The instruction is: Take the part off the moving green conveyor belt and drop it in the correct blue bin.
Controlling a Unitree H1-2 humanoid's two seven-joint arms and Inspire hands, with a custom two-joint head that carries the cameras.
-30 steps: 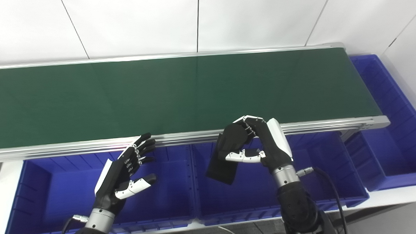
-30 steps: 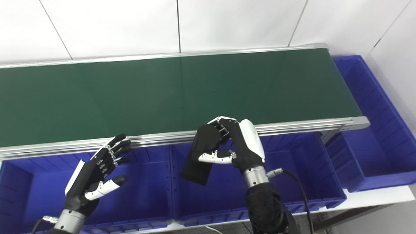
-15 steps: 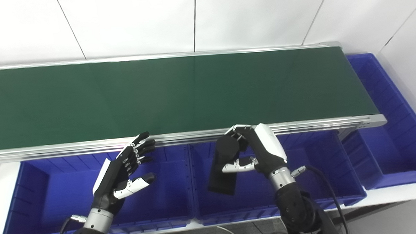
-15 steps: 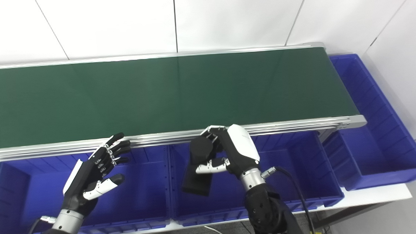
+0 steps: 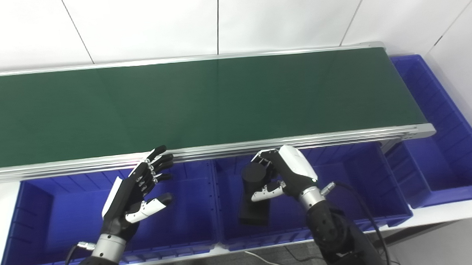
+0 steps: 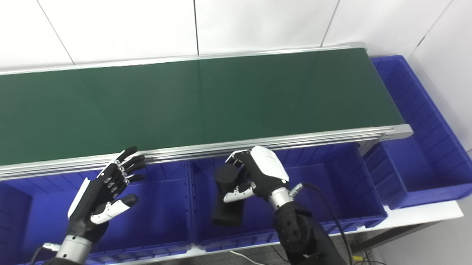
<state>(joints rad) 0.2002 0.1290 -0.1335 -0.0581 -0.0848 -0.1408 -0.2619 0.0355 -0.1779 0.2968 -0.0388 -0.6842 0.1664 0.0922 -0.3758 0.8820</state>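
Left eye view, my right hand (image 5: 281,174) clasping the black part (image 5: 255,200) above the middle blue bin (image 5: 363,190), below the green conveyor belt (image 5: 203,102), right eye view, my left hand (image 6: 101,196) empty, fingers spread, over the left blue bin (image 6: 161,233).

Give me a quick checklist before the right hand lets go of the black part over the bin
1. Right hand holds the black part: ok.
2. Part is over the middle blue bin, past the conveyor belt edge: ok.
3. Left hand is open, over the left blue bin, out of the way: ok.
4. Middle bin is the correct one: cannot tell.
5. Bin floor under the part is free: cannot tell, partly hidden.
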